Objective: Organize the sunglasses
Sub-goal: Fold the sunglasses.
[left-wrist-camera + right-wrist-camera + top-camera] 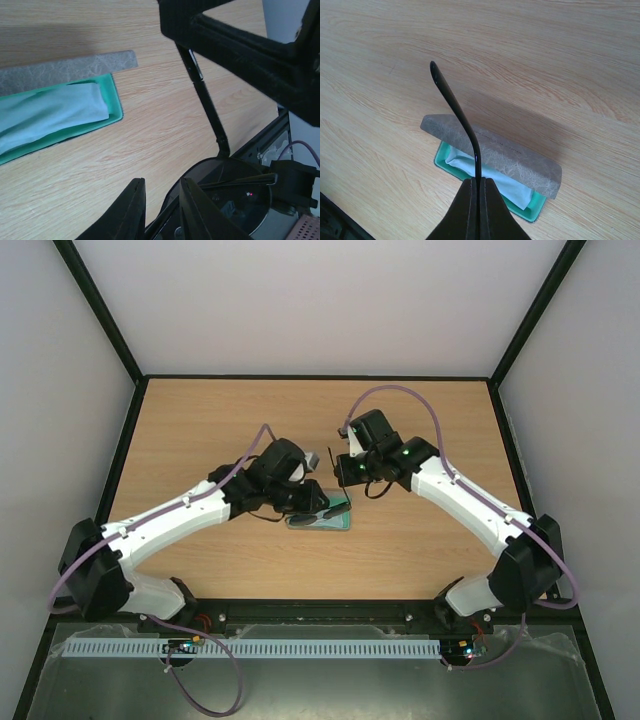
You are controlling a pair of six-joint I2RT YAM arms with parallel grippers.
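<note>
Left arm is stretched in toward the middle of the worktop (200, 430), and the left gripper (161, 182) hangs over the open case (325, 522), which sits midway between the left and right edges, closer to the near edge than the far one. Its two fingers (132, 212) stand close together with a thin bit of black wire frame crossing the narrow gap, so it looks pinched on the sunglasses (235, 200). One round dark lens shows just to the right of those fingers, up off the wood.

From that lens a long temple arm (210, 112) runs straight up into the right gripper (478, 181). The right wrist view settles that grip: jaws squeezed flat on the temple arm, its curved tip sticking out beyond the fingers.

Below the right gripper lies the case, grey lid folded back, teal inside showing, with the light blue cloth (510, 187) in it. The sunglasses hang between the two grippers above the case, not in it.
</note>
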